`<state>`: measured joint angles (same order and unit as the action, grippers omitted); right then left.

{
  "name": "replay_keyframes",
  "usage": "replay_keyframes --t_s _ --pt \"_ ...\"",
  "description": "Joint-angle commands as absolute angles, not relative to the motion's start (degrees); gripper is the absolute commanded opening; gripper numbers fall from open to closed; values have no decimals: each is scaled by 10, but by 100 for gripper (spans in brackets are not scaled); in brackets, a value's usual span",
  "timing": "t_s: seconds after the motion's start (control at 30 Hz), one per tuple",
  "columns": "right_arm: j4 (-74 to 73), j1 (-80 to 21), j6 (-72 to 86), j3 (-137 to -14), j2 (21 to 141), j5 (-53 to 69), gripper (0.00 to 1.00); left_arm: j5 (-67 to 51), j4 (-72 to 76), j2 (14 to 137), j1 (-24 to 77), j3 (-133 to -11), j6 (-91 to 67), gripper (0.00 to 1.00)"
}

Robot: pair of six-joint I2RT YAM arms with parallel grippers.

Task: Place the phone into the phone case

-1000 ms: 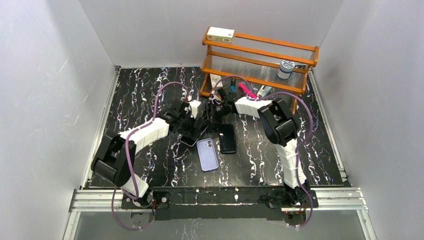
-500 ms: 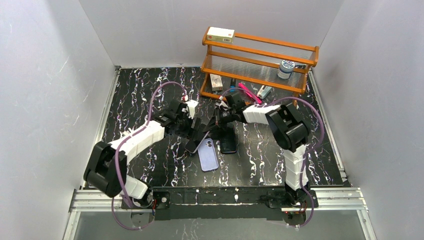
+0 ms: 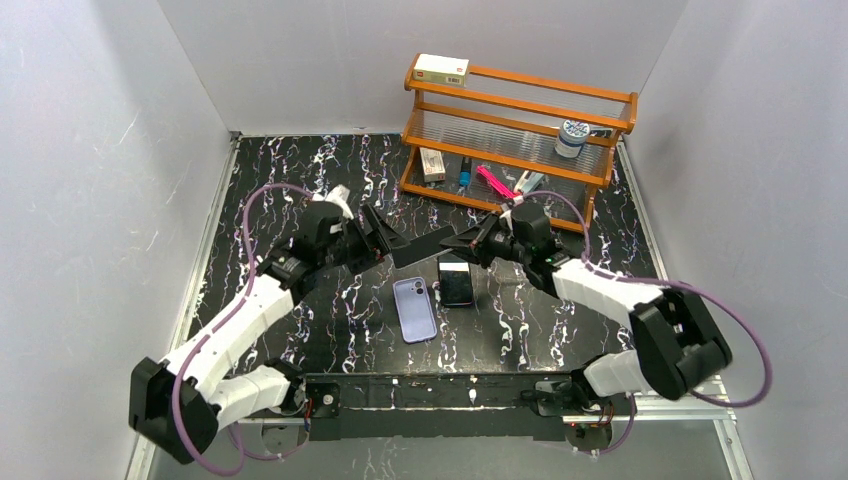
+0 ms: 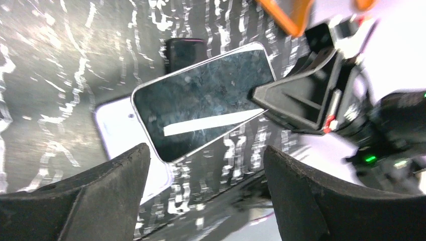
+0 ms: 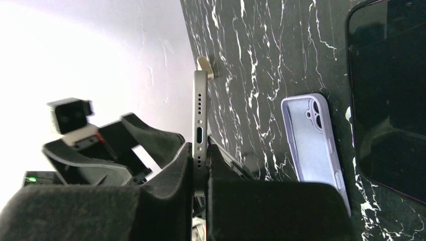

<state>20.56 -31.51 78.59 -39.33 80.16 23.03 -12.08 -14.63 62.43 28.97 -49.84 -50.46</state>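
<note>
The phone (image 3: 425, 245) hangs above the table, held at its right end by my right gripper (image 3: 464, 243), which is shut on it. The right wrist view shows the phone (image 5: 200, 110) edge-on, clamped between the two pads (image 5: 166, 175). My left gripper (image 3: 388, 235) stands open just left of the phone, not touching it. In the left wrist view the phone's glass front (image 4: 201, 103) lies beyond my open left gripper (image 4: 206, 153). The lavender phone case (image 3: 414, 309) lies on the table below, hollow side up, and shows as well in the wrist views (image 5: 314, 138) (image 4: 113, 130).
A second black phone (image 3: 457, 283) lies flat just right of the case (image 5: 389, 95). An orange wooden rack (image 3: 520, 110) stands at the back right with a box (image 3: 441, 68) on top, a jar (image 3: 572, 137) and small items beneath. White walls close in the table.
My right gripper has shut on the phone. My left gripper has opened wider and risen. Both arms have swung outward, and the phone now hangs between them above the case.
</note>
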Motion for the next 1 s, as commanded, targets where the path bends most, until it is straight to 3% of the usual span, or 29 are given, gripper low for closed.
replay_keyframes --t_s 0.0,0.43,0.7,0.87,0.97 --pt "269 -320 854 -375 714 120 1 -124 5 558 286 -425 -734 76" --pt "326 -345 916 -348 651 70 1 -127 243 588 287 -381 -845 77" --pt "373 -360 921 -326 657 92 1 -137 307 620 287 -363 -867 53" --pt "379 -361 931 -291 637 83 1 -137 315 626 287 -360 -858 51" --pt "391 -361 927 -283 640 98 1 -140 342 630 287 -353 -860 44"
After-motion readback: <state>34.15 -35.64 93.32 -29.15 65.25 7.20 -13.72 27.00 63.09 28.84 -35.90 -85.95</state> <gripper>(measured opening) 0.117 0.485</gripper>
